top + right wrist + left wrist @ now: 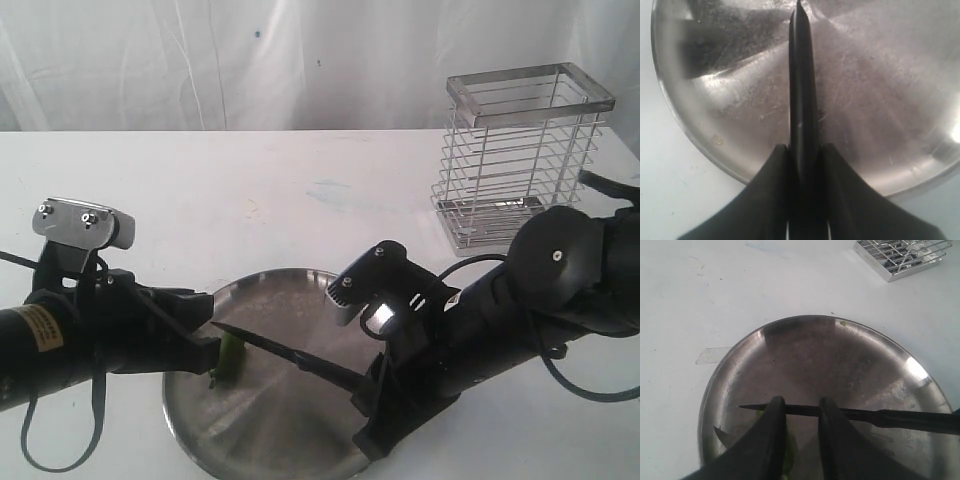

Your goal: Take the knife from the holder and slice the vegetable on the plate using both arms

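Observation:
The steel plate (262, 425) lies at the table's front. My right gripper (372, 392) is shut on the black handle of the knife (285, 349). The blade reaches left over the plate, its tip close to the green vegetable (230, 356). In the right wrist view the knife (801, 75) runs straight out from the right gripper (804, 147) over the plate (880, 90). My left gripper (801, 400) hovers low over the plate (840, 355), jaws apart. The vegetable (790, 456) shows only as a green strip under one finger (771, 437). The knife (860, 414) crosses just beyond both fingertips.
The wire holder (525, 150) stands at the back right of the white table, its base (900, 260) also visible from the left wrist. A strip of clear tape (710, 355) lies beside the plate.

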Controlling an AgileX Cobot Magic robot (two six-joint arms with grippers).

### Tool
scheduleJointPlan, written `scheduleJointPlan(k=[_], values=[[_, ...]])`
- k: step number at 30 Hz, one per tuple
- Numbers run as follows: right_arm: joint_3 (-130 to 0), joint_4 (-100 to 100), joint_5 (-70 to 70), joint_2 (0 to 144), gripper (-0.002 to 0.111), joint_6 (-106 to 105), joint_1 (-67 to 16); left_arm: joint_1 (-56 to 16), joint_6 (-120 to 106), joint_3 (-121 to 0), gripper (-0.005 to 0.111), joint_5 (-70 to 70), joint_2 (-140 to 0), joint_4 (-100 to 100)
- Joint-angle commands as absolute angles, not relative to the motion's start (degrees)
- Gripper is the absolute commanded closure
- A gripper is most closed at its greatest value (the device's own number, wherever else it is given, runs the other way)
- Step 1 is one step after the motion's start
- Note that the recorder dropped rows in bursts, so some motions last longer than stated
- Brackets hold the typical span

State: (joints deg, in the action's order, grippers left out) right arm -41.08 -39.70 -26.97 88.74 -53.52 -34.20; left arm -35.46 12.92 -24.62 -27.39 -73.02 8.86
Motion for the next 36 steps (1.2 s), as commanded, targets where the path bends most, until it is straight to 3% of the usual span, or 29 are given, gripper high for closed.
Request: scheduleJointPlan(k=[1,3,11,26,32,36], values=[[-41.53,-39.85,-25.97,88.78,0.108,-54.04,-34.25,-35.45,14.4,-24.83,0.095,-28.44,-73.83,5.55],[-41.53,-39.96,-25.97,88.78,0.108,-54.04,-34.25,-35.45,14.72,-24.83,0.107,-29.91,-75.02,5.07],[-41.53,-40.09,-26.2,88.78,0.108,-54.04,-34.25,-35.45,14.82,-29.38,0.107,-31.89,-82.16,5.07],[-41.84,-54.01,-27.61,88.29,0.108,-52.74,-34.37,-35.45,14.13,-32.79,0.107,-26.91,-82.53,5.07],[-40.51,-54.03,-17.11,88.06,0.108,-43.1,-43.23,-35.45,13.09,-32.79,0.107,-27.82,-82.53,5.25],[-40.51,-53.94,-13.58,88.65,0.108,-38.6,-43.93,-35.33,12.65,-32.79,0.107,-27.71,-82.53,5.79]])
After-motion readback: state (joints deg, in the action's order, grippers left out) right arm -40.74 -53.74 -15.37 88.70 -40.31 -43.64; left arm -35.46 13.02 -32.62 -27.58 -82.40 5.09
